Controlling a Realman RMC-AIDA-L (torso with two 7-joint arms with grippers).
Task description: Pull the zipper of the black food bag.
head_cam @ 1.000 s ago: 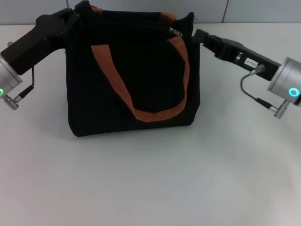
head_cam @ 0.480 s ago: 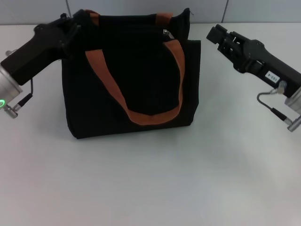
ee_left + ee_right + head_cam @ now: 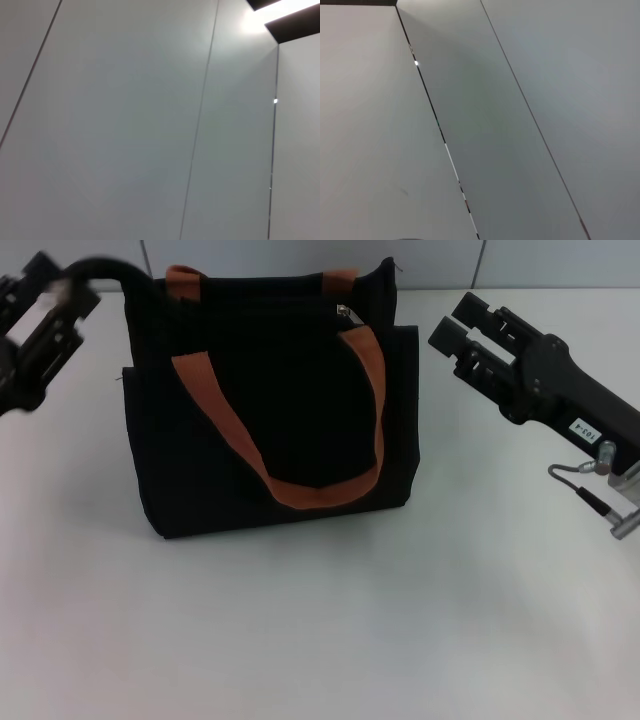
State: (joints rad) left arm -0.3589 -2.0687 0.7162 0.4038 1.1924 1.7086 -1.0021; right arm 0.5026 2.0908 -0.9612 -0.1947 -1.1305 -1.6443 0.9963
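The black food bag [image 3: 270, 430] stands upright on the white table in the head view, with its orange-brown handles [image 3: 372, 390] hanging down the front. The small silver zipper pull [image 3: 343, 312] sits on the top edge, towards the bag's right end. My left gripper [image 3: 62, 285] is opening, with the bag's black strap still at its fingertips, raised just off the bag's top left corner. My right gripper [image 3: 457, 323] is open and empty, a short gap off the bag's top right corner. Only the left one still touches the bag. Both wrist views show only wall panels.
The white table [image 3: 320, 620] spreads in front of the bag and to both sides. A grey panelled wall [image 3: 560, 260] runs behind the table. A cable [image 3: 585, 485] hangs from my right wrist.
Both grippers have let go of the bag's top corners and drawn back outward, the left one up and to the left. The bag has settled slightly leftward.
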